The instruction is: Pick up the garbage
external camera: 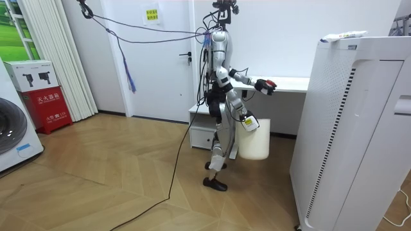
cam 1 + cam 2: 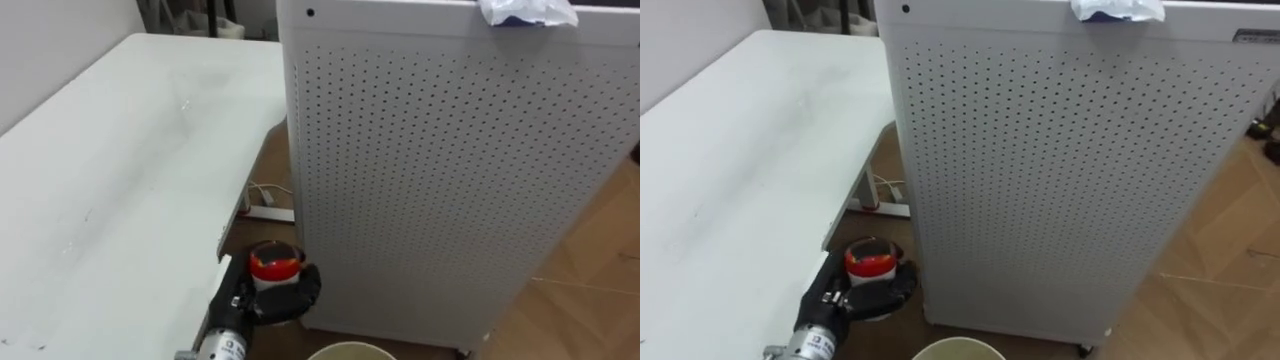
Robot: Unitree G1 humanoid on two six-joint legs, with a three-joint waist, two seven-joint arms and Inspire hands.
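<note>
Closest to the head camera is the left hand [image 2: 283,297], low in the eye views. Its dark fingers are curled round a red-topped container [image 2: 275,262], the piece of garbage it has hold of, carried above the wooden floor [image 2: 590,260] between the table's edge and the cabinet's foot.

A white table [image 2: 110,180] takes up the left. Past its near edge, a white cable [image 2: 265,205] lies on the floor. At the bottom edge shows the pale rim of a bin [image 2: 350,349], just right of the hand. A tall white perforated cabinet [image 2: 450,180] stands to the right. A crumpled white-and-blue wrapper [image 2: 527,12] lies on top of it, and a dark label strip [image 2: 1252,36] on its top edge carries print too small to read.

At the room view's left is a washing machine [image 1: 13,131]. Next to it stands a red box [image 1: 48,109] with white characters, and a white carton [image 1: 35,74] printed with dark pictures sits on top. A yellow notice [image 1: 151,14] hangs on the door, its print illegible. The robot stands beside the table facing the cabinet, left arm stretched forward with the container. The right hand [image 1: 249,122] hangs low, holding the bin by its rim.
</note>
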